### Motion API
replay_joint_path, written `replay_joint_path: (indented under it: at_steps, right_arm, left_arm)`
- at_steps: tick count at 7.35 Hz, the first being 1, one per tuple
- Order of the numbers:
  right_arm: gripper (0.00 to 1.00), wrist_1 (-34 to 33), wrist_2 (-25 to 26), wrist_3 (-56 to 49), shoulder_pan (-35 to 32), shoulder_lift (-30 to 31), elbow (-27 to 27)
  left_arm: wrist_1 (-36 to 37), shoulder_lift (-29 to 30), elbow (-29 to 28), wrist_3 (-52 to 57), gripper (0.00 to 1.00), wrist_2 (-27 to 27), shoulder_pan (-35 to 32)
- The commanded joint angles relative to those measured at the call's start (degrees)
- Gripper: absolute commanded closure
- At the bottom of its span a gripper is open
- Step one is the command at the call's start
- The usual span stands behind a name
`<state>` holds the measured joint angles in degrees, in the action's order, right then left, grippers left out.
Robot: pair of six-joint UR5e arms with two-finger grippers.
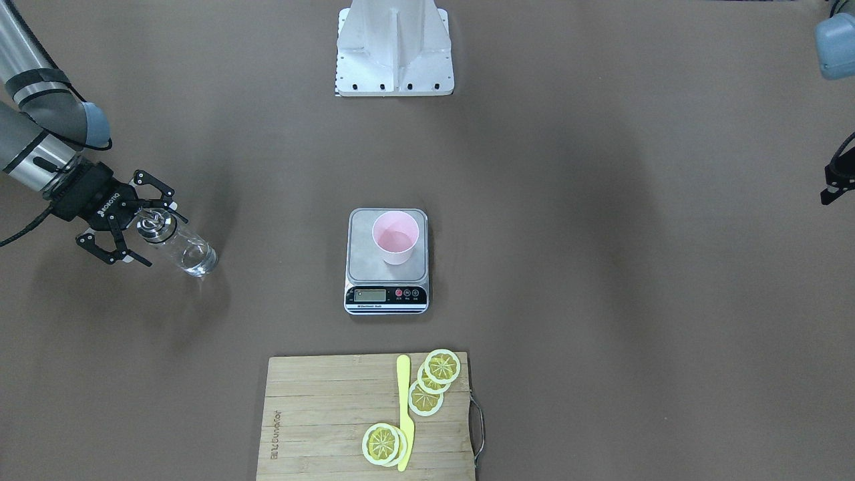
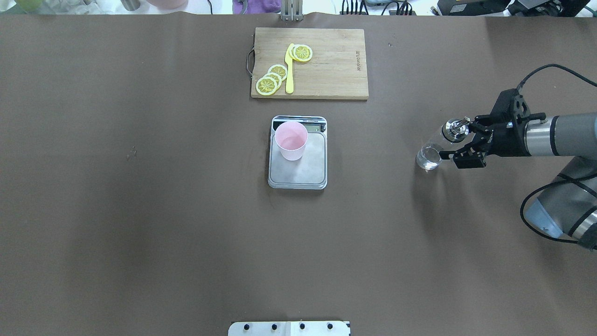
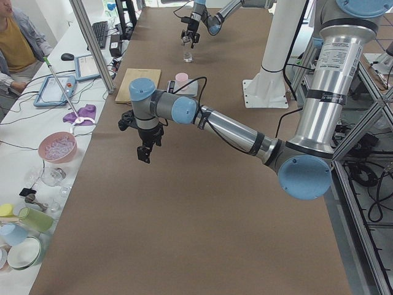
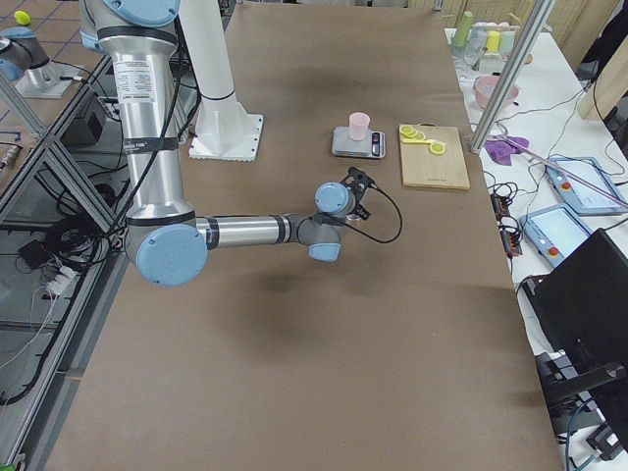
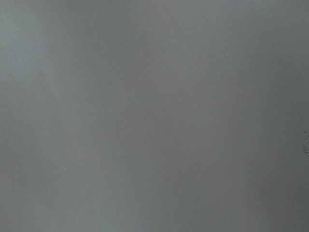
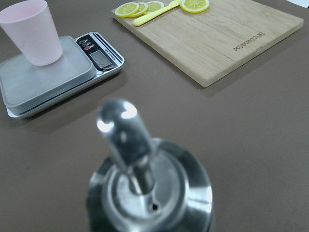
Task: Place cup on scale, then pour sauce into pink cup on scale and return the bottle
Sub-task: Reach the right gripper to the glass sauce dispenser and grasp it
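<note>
The pale pink cup [image 1: 396,239] stands upright on the steel platform of the scale [image 1: 364,260] at the table's middle; both also show in the overhead view, cup [image 2: 291,140] and scale [image 2: 310,170]. The clear glass bottle [image 1: 182,246] stands on the table far to the robot's right, with clear liquid low inside it. My right gripper [image 1: 160,237] is open, its fingers spread either side of the bottle's metal collar. The right wrist view shows the spout [image 6: 128,140] close up and no fingers. My left gripper [image 3: 145,147] hangs over bare table; it is open.
A wooden cutting board [image 2: 336,60] with lemon slices [image 2: 273,79] and a yellow knife [image 2: 289,70] lies beyond the scale. The robot's white base [image 1: 394,53] is at the near edge. Brown table surface lies between the bottle and the scale.
</note>
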<state>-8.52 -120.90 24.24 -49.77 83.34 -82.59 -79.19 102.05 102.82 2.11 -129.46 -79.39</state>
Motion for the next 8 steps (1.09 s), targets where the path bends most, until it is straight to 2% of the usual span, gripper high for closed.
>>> replay_joint_path:
  at_steps: [1, 3, 6, 8]
  right_arm:
    - [0.01, 0.08, 1.1, 0.02, 1.25, -0.28, 0.32]
    - [0.01, 0.43, 2.34, 0.02, 2.83, -0.37, 0.59]
    - [0.02, 8.5, 3.22, 2.63, 3.8, -0.37, 3.05]
    - [0.02, 13.33, 7.85, 3.79, 3.98, -0.63, 6.28]
  left_arm:
    - [0.0, -0.01, 0.09, 0.0, 0.02, 0.0, -0.15]
    - [0.09, -0.01, 0.44, 0.0, 0.03, 0.0, -0.24]
    - [2.27, 0.17, 1.67, -0.09, 0.02, 0.26, -0.24]
    - [2.81, 0.52, 1.85, -0.09, 0.03, 0.35, -0.24]
